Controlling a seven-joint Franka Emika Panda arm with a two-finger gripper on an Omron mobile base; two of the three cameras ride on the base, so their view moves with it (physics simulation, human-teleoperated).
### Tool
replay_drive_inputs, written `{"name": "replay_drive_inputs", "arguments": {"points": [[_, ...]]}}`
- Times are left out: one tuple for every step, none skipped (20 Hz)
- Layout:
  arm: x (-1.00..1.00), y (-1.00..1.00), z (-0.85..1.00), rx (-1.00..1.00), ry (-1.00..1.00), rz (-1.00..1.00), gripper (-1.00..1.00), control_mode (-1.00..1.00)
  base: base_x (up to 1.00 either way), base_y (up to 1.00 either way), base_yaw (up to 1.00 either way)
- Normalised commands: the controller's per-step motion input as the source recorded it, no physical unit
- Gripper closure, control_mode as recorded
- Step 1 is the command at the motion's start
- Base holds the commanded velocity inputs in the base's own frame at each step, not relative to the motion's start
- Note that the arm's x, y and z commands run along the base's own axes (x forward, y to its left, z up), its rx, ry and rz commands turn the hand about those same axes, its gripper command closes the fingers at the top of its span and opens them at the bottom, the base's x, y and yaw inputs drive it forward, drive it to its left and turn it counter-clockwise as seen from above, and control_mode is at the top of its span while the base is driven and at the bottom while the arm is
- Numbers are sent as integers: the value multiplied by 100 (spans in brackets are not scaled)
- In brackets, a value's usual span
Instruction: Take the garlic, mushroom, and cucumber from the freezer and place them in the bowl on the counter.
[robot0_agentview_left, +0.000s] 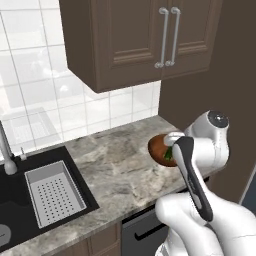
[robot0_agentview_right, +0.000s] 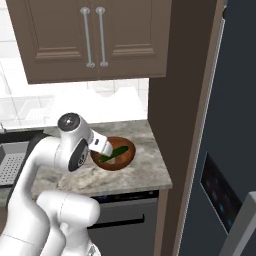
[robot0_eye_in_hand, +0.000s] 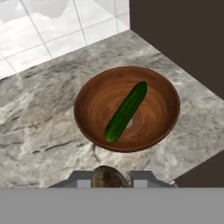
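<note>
Holding mushroom between tool fingers | cucumber lying in bowl | bowl on counter

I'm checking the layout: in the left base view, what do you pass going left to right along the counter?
Faucet → grey sink basket → bare counter → bowl holding the cucumber.

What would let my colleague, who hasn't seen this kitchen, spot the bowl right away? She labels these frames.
Find the grey-beige marbled counter under the brown wall cabinets, and follow it to its end by the tall dark panel. There sits the bowl: round, reddish-brown wood, with a dark green cucumber lying across its inside. The grey perforated sink basket further along is rectangular instead.
</note>
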Motion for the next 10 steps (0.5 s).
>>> {"name": "replay_drive_inputs", "arguments": {"points": [[63, 0, -23, -2, 0, 0, 100, -100, 0, 0, 0], [57, 0, -24, 0, 0, 0, 100, -100, 0, 0, 0], [51, -4, -31, 0, 0, 0, 100, -100, 0, 0, 0], [45, -11, -31, 0, 0, 0, 100, -100, 0, 0, 0], [42, -9, -37, 0, 0, 0, 100, -100, 0, 0, 0], [44, -7, -36, 0, 1, 0, 100, -100, 0, 0, 0], [44, -4, -37, 0, 2, 0, 100, -100, 0, 0, 0], [46, -1, -36, 0, 3, 0, 100, -100, 0, 0, 0], [45, -1, -33, 0, 2, 0, 100, -100, 0, 0, 0], [36, -4, -24, 0, 0, 0, 100, -100, 0, 0, 0]]}}
